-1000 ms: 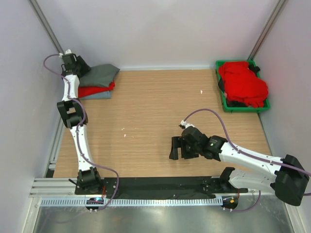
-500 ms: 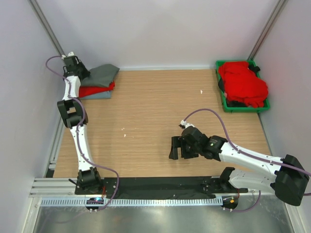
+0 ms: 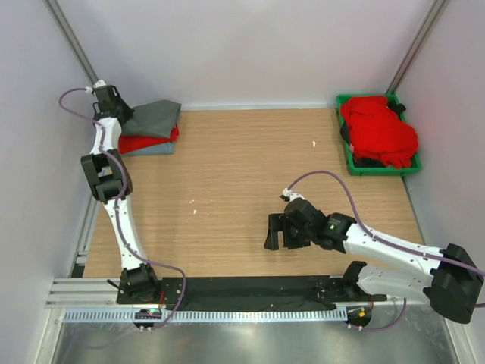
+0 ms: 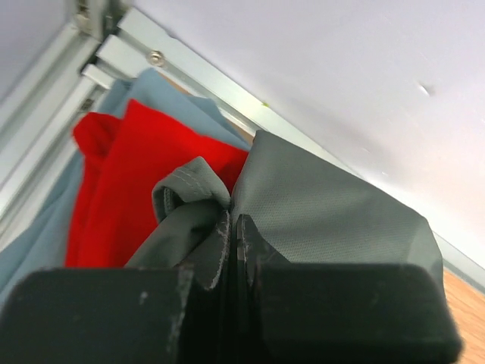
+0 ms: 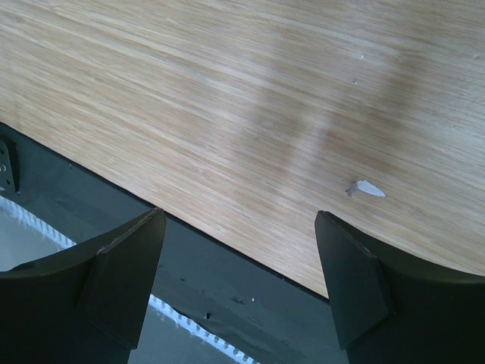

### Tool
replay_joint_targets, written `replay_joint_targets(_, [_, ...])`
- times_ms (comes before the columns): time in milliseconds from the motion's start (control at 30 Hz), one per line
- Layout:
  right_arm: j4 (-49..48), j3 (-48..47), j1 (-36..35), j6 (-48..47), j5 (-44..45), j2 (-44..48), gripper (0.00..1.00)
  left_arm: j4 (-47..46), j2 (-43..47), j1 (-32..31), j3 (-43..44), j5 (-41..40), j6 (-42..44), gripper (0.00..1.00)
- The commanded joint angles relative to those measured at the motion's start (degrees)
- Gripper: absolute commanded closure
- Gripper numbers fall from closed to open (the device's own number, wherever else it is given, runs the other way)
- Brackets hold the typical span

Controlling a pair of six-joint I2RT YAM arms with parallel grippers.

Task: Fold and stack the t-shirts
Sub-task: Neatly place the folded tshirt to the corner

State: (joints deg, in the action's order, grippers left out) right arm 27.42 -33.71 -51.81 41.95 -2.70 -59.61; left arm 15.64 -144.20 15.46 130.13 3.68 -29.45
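A stack of folded t-shirts lies at the table's far left corner: the dark charcoal grey t-shirt (image 3: pixel 155 117) on top, a red t-shirt (image 3: pixel 148 140) under it, the pale blue-grey t-shirt (image 3: pixel 148 149) at the bottom. My left gripper (image 3: pixel 114 106) is at the stack's left back edge. In the left wrist view the left gripper (image 4: pixel 235 220) is shut, with a bunched edge of the charcoal t-shirt (image 4: pixel 326 197) pinched at its tips, above the red t-shirt (image 4: pixel 144 167) and the blue-grey t-shirt (image 4: pixel 174 95). My right gripper (image 3: pixel 276 231) is open and empty over the wood near the front edge; the right wrist view (image 5: pixel 239 227) shows it too.
A green plastic bin (image 3: pixel 379 171) at the far right holds several crumpled red t-shirts (image 3: pixel 379 129). Metal rails (image 4: pixel 114 53) and white walls close in the stack's corner. Small white scraps (image 5: pixel 367 188) lie on the wooden table (image 3: pixel 242 167). A black strip (image 5: pixel 250 288) runs along the front edge.
My left gripper has moved left and back toward the corner, pulling the charcoal t-shirt's right edge a little leftward over the stack. The right arm has barely moved.
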Motion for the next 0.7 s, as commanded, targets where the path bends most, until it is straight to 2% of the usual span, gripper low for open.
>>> replay_joint_targets(0, [-1.23, 0.58, -0.22, -0.29, 0.33, 1.52, 0.14, -3.86, 5.94, 0.88, -1.80, -5.96, -0.52, 1.00])
replay_joint_targets(400, [-1.14, 0.84, -0.22, -0.38, 0.41, 1.87, 0.14, -3.77, 7.88, 1.15, -5.40, -14.40, -1.40, 1.00])
replay_joint_targets(667, [-1.05, 0.84, -0.22, -0.38, 0.41, 2.05, 0.14, -3.42, 7.97, 1.59, -7.25, -16.25, -1.40, 1.00])
